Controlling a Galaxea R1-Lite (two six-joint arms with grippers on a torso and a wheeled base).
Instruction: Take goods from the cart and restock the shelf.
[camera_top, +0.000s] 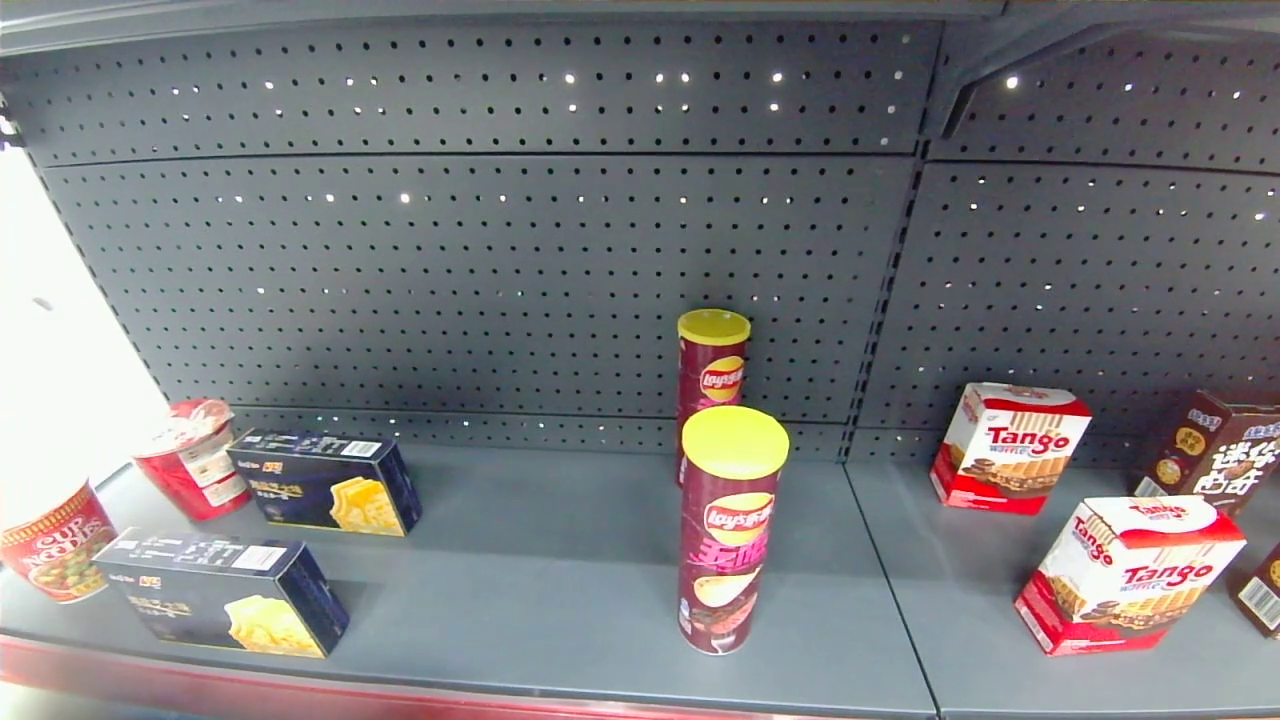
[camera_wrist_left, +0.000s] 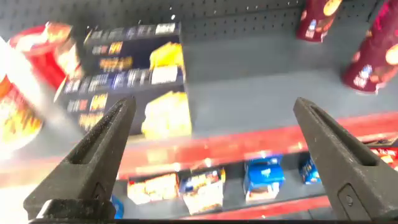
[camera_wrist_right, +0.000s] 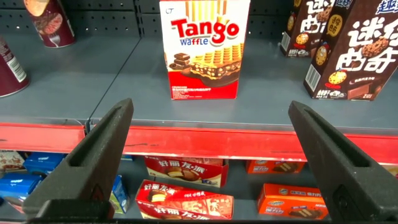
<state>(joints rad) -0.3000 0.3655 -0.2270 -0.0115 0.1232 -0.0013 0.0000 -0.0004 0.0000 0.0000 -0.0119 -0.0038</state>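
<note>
Left of the tall maroon cardboard chip can (camera_top: 728, 535) with yellow lid, standing on the grey metal shelf (camera_top: 560, 580), the left gripper (camera_wrist_left: 214, 104) gaped empty; right of it, the right gripper (camera_wrist_right: 209, 107) likewise. The can seemed light and stiff: grasp mid-body.

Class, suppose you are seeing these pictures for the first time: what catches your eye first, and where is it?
Two yellow-lidded chip cans stand centrally on the shelf, the front can ahead of the rear can. To their right stand two red-and-white wafer boxes; to their left lie two dark blue boxes. The left gripper and right gripper hang open before its edge.
</note>
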